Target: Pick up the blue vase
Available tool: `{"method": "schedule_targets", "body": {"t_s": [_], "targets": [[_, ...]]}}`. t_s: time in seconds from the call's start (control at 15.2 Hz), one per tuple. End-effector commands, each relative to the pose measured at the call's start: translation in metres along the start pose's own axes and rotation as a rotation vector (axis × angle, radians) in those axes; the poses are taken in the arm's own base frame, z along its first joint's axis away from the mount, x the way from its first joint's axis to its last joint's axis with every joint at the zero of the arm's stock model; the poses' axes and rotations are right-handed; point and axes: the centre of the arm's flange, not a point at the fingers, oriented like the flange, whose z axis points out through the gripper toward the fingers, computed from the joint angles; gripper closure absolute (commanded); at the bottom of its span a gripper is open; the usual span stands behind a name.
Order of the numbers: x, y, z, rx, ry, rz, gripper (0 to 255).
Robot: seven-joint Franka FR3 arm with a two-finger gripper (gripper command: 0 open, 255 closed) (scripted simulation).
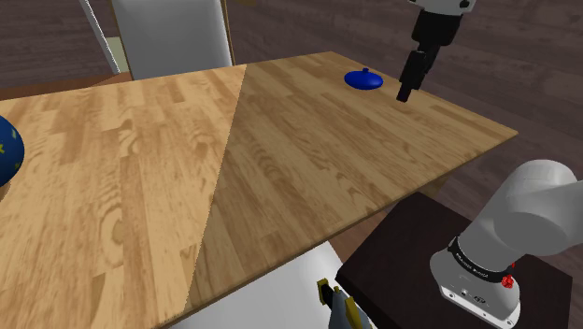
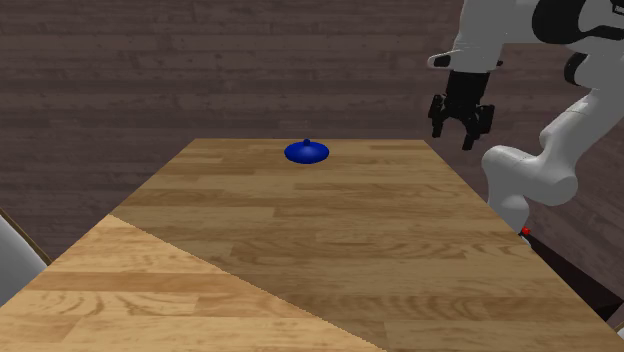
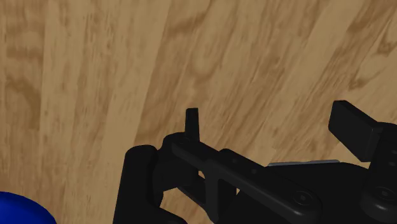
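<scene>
1. The blue vase (image 1: 362, 80), low and squat, was spotted on the table (image 1: 280, 168) near its far end.
2. The gripper (image 1: 405, 93) was held above bare wood beside it, fingers apart and empty.
3. Centring over the vase's knob was judged necessary before any descent.

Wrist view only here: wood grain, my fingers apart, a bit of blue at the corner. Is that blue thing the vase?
Observer: Likely. The shoulder view shows a low, wide blue vase with a small knob on top, standing on the wooden table.
Operator: Where is the hand relative to it?
Observer: The hand hangs beside it, on the shoulder view's right, apart from it.
Operator: Anything else blue I might mix it up with?
Observer: Yes, a round blue thing with yellow marks, at the table's other end, at the shoulder view's left edge.
</scene>
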Motion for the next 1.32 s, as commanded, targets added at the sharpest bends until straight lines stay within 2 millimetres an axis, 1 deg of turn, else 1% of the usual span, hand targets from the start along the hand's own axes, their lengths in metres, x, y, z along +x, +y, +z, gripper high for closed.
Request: {"method": "schedule_targets", "body": {"t_s": [0.0, 1.25], "targets": [[0.0, 0.0, 0.0, 0.0, 0.0, 0.0, 0], [0.15, 0.196, 0.025, -0.013, 0.005, 0.069, 0]]}}
